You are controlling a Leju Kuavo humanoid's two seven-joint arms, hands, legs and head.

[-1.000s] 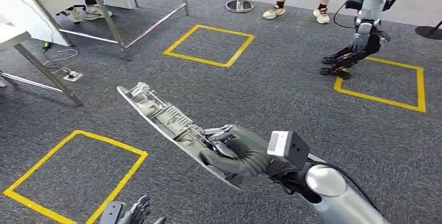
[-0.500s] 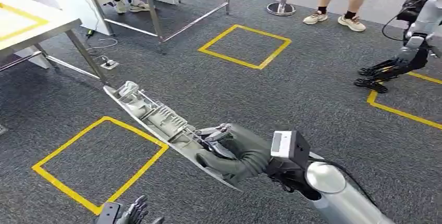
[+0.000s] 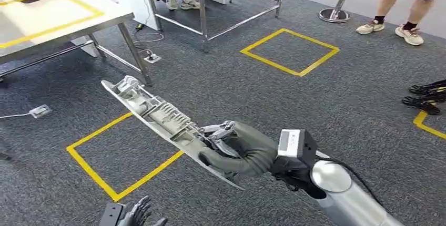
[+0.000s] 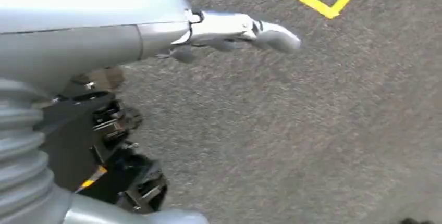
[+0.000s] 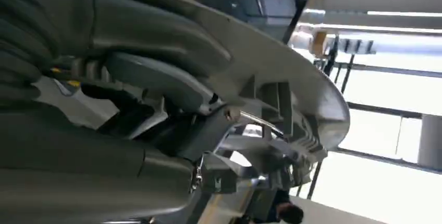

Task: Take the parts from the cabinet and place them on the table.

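Right hand (image 3: 236,150) sits lower centre of the head view, fingers wrapped around the near end of a long grey part (image 3: 158,115). Part runs diagonally from the hand up toward the left-centre of the frame, ribbed side up, held in the air above the grey carpet (image 3: 294,105). Its far tip ends just below the leg of the white table (image 3: 47,21) in the upper left. Right wrist view: thumb (image 5: 151,78) pressed on the part's (image 5: 271,109) ribbed face. Left hand (image 3: 134,214) at the bottom edge, left of centre, holds nothing; fingers look loosely curled, can't tell more. Yellow tape square (image 3: 126,155) lies on the floor under the part. Person's legs (image 3: 405,5) upper right.
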